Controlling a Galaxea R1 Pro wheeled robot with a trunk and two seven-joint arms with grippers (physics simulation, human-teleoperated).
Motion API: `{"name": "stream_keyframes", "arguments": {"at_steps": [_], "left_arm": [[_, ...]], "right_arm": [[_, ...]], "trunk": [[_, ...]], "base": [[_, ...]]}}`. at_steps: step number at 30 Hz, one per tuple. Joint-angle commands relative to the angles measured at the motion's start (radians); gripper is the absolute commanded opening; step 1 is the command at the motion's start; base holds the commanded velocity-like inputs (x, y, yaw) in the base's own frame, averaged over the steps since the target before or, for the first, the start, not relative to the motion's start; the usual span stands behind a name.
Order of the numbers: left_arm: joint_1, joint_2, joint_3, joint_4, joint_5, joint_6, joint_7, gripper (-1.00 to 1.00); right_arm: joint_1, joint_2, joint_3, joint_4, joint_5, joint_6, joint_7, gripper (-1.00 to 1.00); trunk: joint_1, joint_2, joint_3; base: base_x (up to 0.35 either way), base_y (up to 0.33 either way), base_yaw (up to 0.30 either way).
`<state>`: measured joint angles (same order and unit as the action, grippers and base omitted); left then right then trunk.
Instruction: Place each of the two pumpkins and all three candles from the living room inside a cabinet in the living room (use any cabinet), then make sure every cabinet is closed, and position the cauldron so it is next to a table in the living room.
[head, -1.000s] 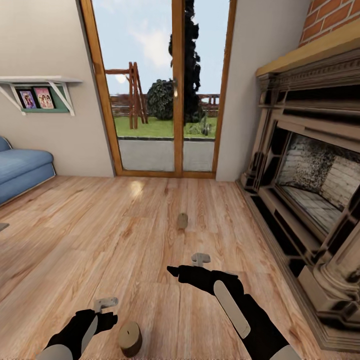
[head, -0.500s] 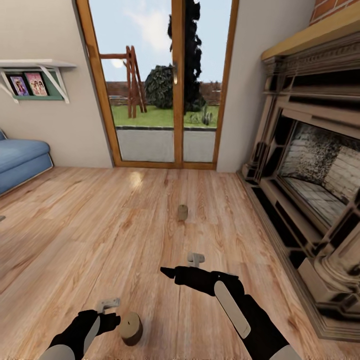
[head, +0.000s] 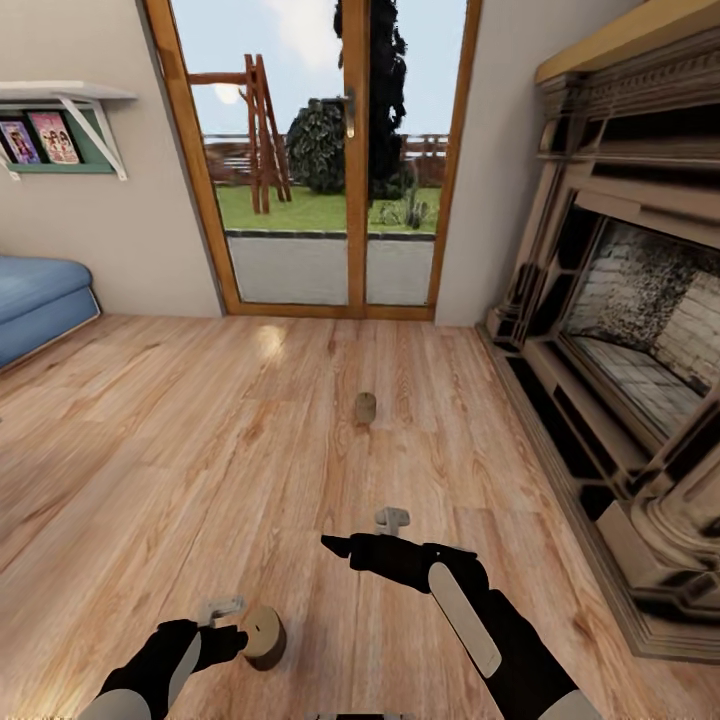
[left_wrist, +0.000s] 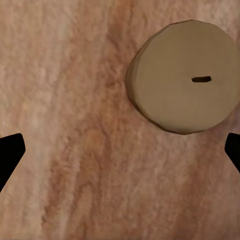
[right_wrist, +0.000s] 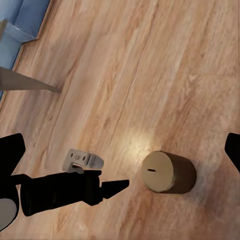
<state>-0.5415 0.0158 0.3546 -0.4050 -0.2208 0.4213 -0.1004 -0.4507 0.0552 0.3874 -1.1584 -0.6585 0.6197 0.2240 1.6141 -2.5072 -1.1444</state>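
two candles on the floor: near candle (head: 262, 632), far candle (head: 365, 407); left gripper (left_wrist: 120, 155) spread.

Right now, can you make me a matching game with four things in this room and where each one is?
Things:
1. near candle
2. far candle
3. sofa
4. fireplace

Places:
A. along the right wall
B. on the floor, halfway to the glass door
C. at the left edge, by the wall
D. on the floor, right beside the left gripper

Pairs: 1-D, 2-B, 3-C, 4-A
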Motion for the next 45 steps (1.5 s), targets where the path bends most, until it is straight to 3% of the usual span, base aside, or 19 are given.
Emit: {"name": "stream_keyframes", "arguments": {"at_steps": [1, 10, 20, 27, 45], "left_arm": [[0.0, 0.0, 0.0, 0.0, 0.0, 0.0, 0.0, 1.0], [0.0, -0.023, -0.003, 0.0, -0.002, -0.002, -0.002, 1.0], [0.0, -0.048, -0.007, 0.055, -0.007, -0.008, -0.001, 1.0], [0.0, -0.055, -0.103, 0.059, -0.005, -0.013, 0.004, 1.0], [0.0, -0.054, -0.117, 0.06, 0.006, -0.013, 0.007, 1.0]], "right_arm": [[0.0, 0.0, 0.0, 0.0, 0.0, 0.0, -0.001, 1.0], [0.0, 0.001, -0.001, 0.012, 0.001, 0.0, -0.002, 1.0], [0.0, 0.002, -0.001, 0.014, 0.002, 0.0, -0.003, 1.0], [0.0, 0.002, -0.001, 0.014, 0.002, 0.0, -0.003, 1.0], [0.0, 0.002, 0.0, 0.014, 0.002, 0.0, -0.004, 1.0]], "trunk": [[0.0, 0.0, -0.004], [0.004, -0.002, -0.039], [0.004, -0.002, -0.039], [0.004, -0.002, -0.039], [0.004, -0.002, -0.039]], "base": [[0.0, 0.0, 0.0], [0.0, 0.0, 0.0], [0.008, 0.0, 0.0], [0.136, 0.0, 0.0], [0.132, 0.01, 0.0]]}}
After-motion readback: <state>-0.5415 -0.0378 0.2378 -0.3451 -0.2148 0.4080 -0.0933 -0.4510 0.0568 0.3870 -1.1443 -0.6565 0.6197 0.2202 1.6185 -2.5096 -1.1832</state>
